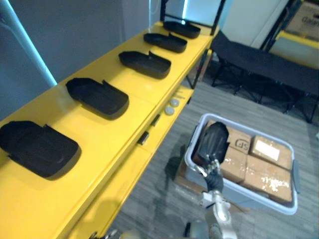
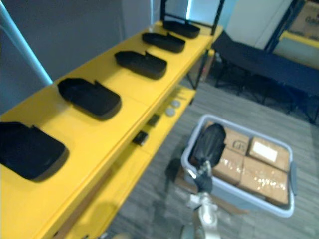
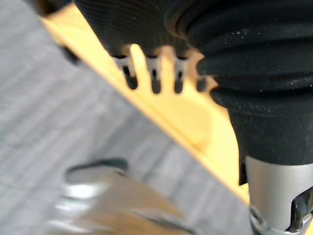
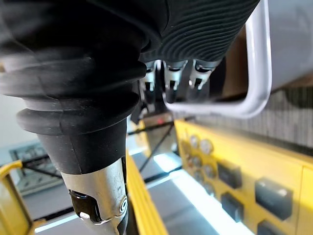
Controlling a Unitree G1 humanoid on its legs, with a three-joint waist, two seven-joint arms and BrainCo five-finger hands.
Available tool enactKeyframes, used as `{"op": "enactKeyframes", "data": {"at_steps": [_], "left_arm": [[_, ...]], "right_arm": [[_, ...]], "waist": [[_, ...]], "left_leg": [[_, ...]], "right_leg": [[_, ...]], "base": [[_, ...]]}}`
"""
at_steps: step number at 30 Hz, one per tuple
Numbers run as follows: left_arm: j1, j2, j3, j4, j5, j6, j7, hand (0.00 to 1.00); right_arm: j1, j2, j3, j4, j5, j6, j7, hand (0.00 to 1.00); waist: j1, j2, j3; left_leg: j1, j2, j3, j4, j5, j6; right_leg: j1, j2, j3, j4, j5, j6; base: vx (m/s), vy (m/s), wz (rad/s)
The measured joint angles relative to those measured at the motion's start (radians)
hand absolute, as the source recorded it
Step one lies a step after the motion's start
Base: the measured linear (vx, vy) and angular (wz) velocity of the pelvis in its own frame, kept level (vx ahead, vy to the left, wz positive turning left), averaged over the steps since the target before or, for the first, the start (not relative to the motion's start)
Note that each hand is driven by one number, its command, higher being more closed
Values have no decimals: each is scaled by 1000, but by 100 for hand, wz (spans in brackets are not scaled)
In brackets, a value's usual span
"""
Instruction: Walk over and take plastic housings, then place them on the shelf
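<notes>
Snag on bin [image 4: 258,58] rim likely when lifting housing [image 1: 214,139]; my right hand [image 1: 213,171] isn't gripping it.

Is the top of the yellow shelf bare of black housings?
No, five black housings lie in a row along the top of the yellow shelf.

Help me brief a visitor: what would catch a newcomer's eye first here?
A row of five black moulded plastic housings lies along the bright yellow shelf on the robot's left. On the floor to the right stands a pale grey plastic bin of brown cardboard boxes, with the right hand at one more black housing inside.
</notes>
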State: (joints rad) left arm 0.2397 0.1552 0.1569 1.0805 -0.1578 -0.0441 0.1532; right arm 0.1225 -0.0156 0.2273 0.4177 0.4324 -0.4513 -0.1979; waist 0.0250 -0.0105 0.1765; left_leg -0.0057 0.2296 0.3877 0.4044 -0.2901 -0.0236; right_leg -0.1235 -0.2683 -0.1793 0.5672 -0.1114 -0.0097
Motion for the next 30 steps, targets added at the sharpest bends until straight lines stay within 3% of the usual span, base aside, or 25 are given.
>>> {"op": "enactKeyframes", "data": {"at_steps": [1, 2, 3, 4, 5, 6, 8, 9, 11, 13, 16, 18, 22, 25, 28, 30], "left_arm": [[3, -3, 0, 0, 0, 0, 0, 0], [30, -11, 1, 0, -1, -5, 0, 0], [40, -12, 20, 1, -10, -15, -1, 0], [42, -18, 29, 2, -24, -16, -2, 0], [26, -42, 37, 1, -42, -23, -1, 0], [17, -64, 36, 1, -55, -33, -1, 0], [15, -111, 16, 1, -101, -67, -5, 0], [16, -124, 14, 1, -109, -89, -8, 0], [14, -116, -14, 0, -114, -122, -10, 0], [-3, -87, -44, -1, -121, -136, -10, 0], [-11, -56, -64, -14, -119, -154, -7, 0], [-11, -47, -79, -35, -120, -152, -3, 0], [-6, -45, -117, -122, -149, -143, 1, 0], [-9, -45, -139, -161, -146, -121, 1, 0], [-18, -57, -140, -172, -141, -118, -1, 0], [-17, -55, -140, -180, -135, -110, -3, 0]], "right_arm": [[-3, 0, 4, 0, -1, 2, 1, 0], [-11, 0, 17, 1, -9, 25, 6, 0], [-15, -2, 27, 0, -19, 54, 12, 0], [-15, -12, 26, -1, -20, 70, 17, 0], [-17, -47, 17, -2, -22, 97, 26, 0], [-14, -77, 10, -4, -24, 115, 27, 0], [39, -155, -55, -7, -22, 137, 38, 0], [61, -173, -86, -10, -16, 140, 50, 0], [74, -192, -124, -11, -16, 140, 68, 0], [72, -185, -131, -11, -22, 120, 70, 0], [79, -134, -132, -11, -24, 113, 65, 0], [78, -111, -132, -10, -40, 108, 54, 0], [55, -93, -166, -20, -80, 102, 2, 0], [1, -81, -231, -37, -96, 104, -59, 0], [-113, -107, -307, -20, -97, 107, -141, 0], [-250, -153, -347, 55, -79, 118, -165, 0]], "waist": [[4, 0, 0], [16, -9, -5], [18, -31, -18], [19, -38, -22], [22, -16, -12], [14, 19, 1], [-3, 62, -5], [-16, 67, -7], [-27, 68, -9], [-29, 43, -3], [-26, -7, 10], [-16, -15, 9], [-11, 0, 8], [-9, 28, 33], [31, 45, 78], [48, 35, 108]], "left_leg": [[-5, 9, 11, 11, 0, 0], [-32, 37, 49, 50, 0, -1], [-58, 47, 62, 73, 2, -12], [-63, 46, 57, 77, 8, -32], [-63, 58, 29, 66, 19, -51], [-55, 65, -18, 47, 27, -65], [-3, 48, -104, -66, 63, -109], [27, 30, -135, -123, 78, -124], [59, 24, -150, -190, 91, -132], [57, 11, -160, -204, 92, -163], [41, -22, -162, -194, 90, -160], [38, -32, -166, -184, 88, -159], [-7, -52, -241, -184, 97, -151], [-70, -67, -306, -181, 126, -146], [-106, -83, -364, -187, 150, -145], [-127, -95, -381, -180, 155, -139]], "right_leg": [[7, -6, -7, -29, 5, 8], [30, -17, -29, -150, 45, 58], [46, -22, -44, -268, 116, 149], [60, -7, -45, -324, 98, 177], [83, 28, -43, -417, 92, 189], [95, 51, -36, -459, 103, 193], [99, 82, -3, -487, 124, 176], [105, 85, 5, -495, 128, 173], [103, 103, 20, -524, 148, 171], [101, 107, 42, -594, 191, 174], [113, 77, 43, -648, 243, 182], [112, 66, 42, -648, 247, 186], [128, 43, -48, -654, 246, 186], [134, 27, -140, -648, 254, 198], [145, 16, -211, -647, 259, 204], [143, 7, -229, -647, 262, 208]], "base": [[-81, -258, -122], [-108, -332, -117], [-102, -378, -126], [-83, -419, -115], [-61, -413, -90], [-69, -351, -87], [-65, -189, -54], [-70, -121, -38], [-79, -64, -27], [-131, 13, -31], [-149, 86, -7], [-66, 54, 8], [-36, 34, 49], [9, 19, 83], [-22, 42, 62], [-40, 63, 32]]}}
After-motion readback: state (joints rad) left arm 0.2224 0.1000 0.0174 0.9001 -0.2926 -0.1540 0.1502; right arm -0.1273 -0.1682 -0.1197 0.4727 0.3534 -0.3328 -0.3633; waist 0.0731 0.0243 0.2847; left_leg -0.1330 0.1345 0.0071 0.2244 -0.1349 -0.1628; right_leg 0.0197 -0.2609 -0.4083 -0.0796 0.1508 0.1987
